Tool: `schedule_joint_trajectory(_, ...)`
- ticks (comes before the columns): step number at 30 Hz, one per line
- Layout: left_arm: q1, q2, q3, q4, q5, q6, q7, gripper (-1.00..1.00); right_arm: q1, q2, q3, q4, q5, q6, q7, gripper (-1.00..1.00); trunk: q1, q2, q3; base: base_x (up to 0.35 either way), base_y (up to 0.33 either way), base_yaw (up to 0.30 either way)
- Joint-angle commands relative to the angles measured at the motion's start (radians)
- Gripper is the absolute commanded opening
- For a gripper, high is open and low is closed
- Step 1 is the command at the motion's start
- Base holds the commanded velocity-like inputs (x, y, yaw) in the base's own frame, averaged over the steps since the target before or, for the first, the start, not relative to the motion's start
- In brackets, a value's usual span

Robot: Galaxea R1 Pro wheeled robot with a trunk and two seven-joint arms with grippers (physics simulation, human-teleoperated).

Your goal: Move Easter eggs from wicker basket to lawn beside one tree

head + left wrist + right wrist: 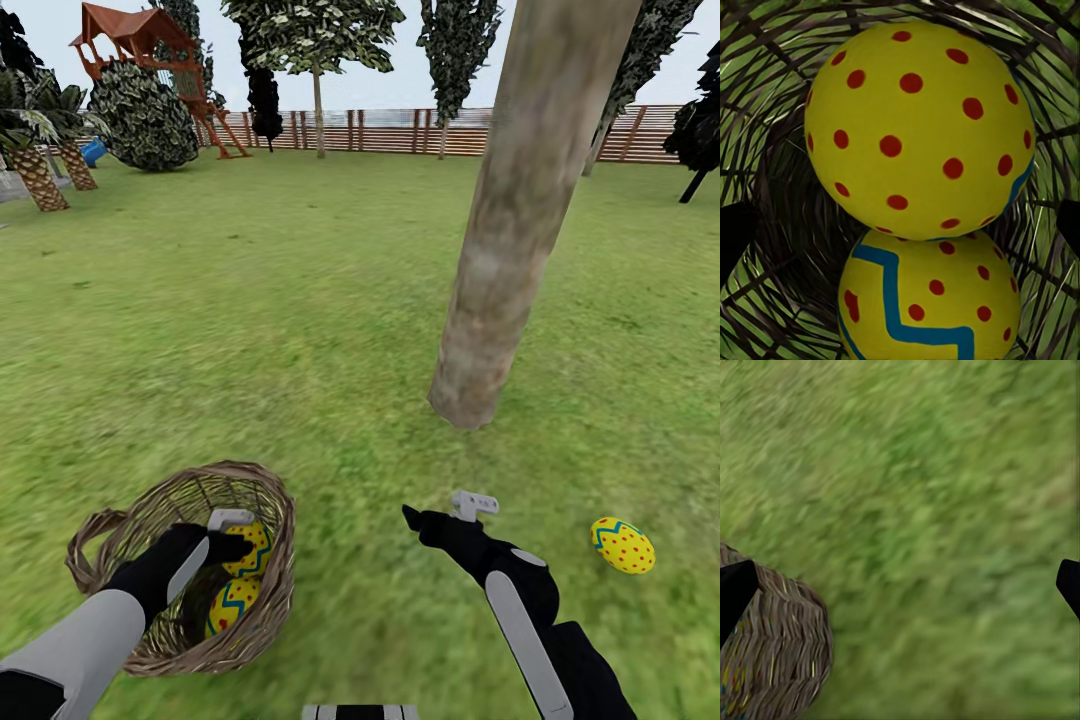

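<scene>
The wicker basket (135, 560) sits on the lawn (300, 330) at lower left and holds two yellow Easter eggs (256, 552) (230, 606). My left gripper (238, 535) reaches into the basket, open, its fingertips (735, 232) apart on either side of the upper egg (919, 127); the second egg (930, 300) lies against it. A third egg (622, 545) lies on the grass at the right, a short way from the tree (520, 220) with the thick grey-tan trunk. My right gripper (440, 512) hangs open and empty over grass (930, 495) between the basket (780, 652) and that egg.
The trunk rises just ahead, right of centre. A brown slat fence (400, 130) closes the far side of the garden. A wooden playhouse (140, 45), a round bush (145, 115) and a palm (35, 160) stand far left; dark columnar trees (455, 50) line the back.
</scene>
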Motion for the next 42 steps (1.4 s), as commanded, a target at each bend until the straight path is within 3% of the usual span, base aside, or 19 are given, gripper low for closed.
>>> schedule_joint_trajectory(1,0.000,0.001,-0.005,-0.003,0.002,0.004,-0.001,1.00,-0.001,0.000,0.000,-0.001,-0.011,0.003,-0.010,1.00,0.000,0.000,-0.001,0.000,0.000,0.000)
schedule_joint_trajectory(9,-0.017,0.001,-0.003,-0.006,0.002,-0.028,0.000,1.00,-0.001,0.000,-0.001,-0.001,-0.011,0.002,-0.010,1.00,0.000,0.000,-0.001,0.000,0.000,0.000)
schedule_joint_trajectory(17,-0.031,0.002,-0.003,-0.005,0.002,-0.055,0.001,1.00,-0.001,0.000,-0.001,-0.001,-0.011,0.002,-0.010,1.00,0.003,-0.002,-0.032,0.000,0.000,0.000)
schedule_joint_trajectory(27,-0.032,0.003,-0.003,-0.003,0.002,-0.079,0.001,1.00,-0.001,0.000,-0.002,-0.001,-0.011,0.002,-0.010,1.00,0.003,-0.002,-0.032,0.000,0.000,0.000)
schedule_joint_trajectory(34,-0.033,0.003,-0.003,-0.005,0.002,-0.084,0.001,1.00,-0.001,0.000,-0.002,-0.001,-0.011,0.003,-0.010,1.00,0.007,-0.004,-0.059,0.000,0.000,0.000)
schedule_joint_trajectory(39,-0.032,0.003,-0.002,-0.005,0.002,-0.099,0.001,1.00,-0.001,0.000,-0.002,-0.001,-0.011,0.004,-0.010,1.00,0.007,-0.004,-0.059,0.000,0.000,0.000)
schedule_joint_trajectory(42,-0.032,0.003,-0.002,-0.004,0.002,-0.114,0.001,1.00,-0.001,0.000,-0.002,-0.001,-0.011,0.004,-0.010,1.00,0.008,-0.005,-0.070,0.000,0.000,0.000)
